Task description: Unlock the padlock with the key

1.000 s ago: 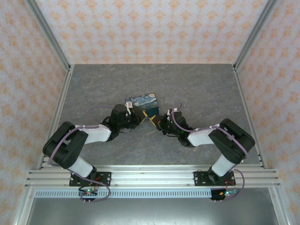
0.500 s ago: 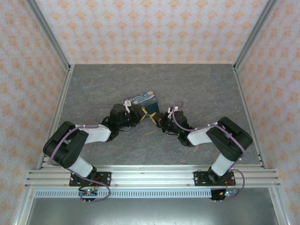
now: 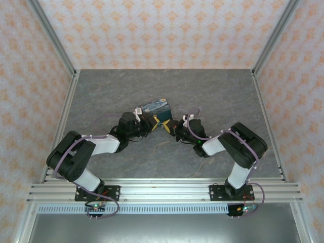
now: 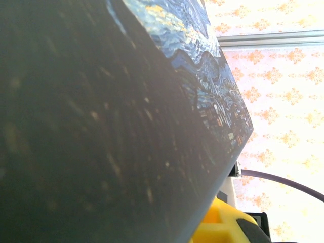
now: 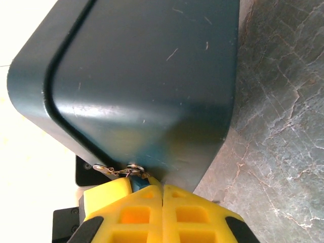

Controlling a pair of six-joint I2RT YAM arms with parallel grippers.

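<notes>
1. From the top external view, we see a box [image 3: 156, 107] near the middle of the grey, stone-veined table [image 3: 212, 91]. The box is a chunky block with a painted blue-and-yellow face. The left gripper [image 3: 148, 121] is at its left end and the right gripper [image 3: 167, 126] is just beside its near right corner. Yellow fingertips meet under the block. The key is too small to pick out from here.

2. In the left wrist view, the box [image 4: 101, 126] crowds the lens. Its broad dark side is matte and speckled, and the swirling printed face runs off toward a rounded corner. A yellow finger [image 4: 217, 230] shows at the bottom edge. This hand's jaws are drawn nearly together. We judge they pinch a thin part of the padlock and hold it tilted, though the contact itself is hidden.

3. In the right wrist view, the box [image 5: 147, 76] shows a smooth, lightly scratched teal side with rounded edges above the table [image 5: 273, 126]. The right gripper [image 5: 162, 195] has its ribbed yellow fingers pressed together on the key [image 5: 134, 174]. The small blue padlock and a glint of metal sit right against the box's edge.

4. We judge the step in hand to be seating the key in the keyhole. We cannot tell how deep the blade sits. The next move calls for a straight push along the blade, then a wrist roll to turn it while the left arm holds the padlock steady.
</notes>
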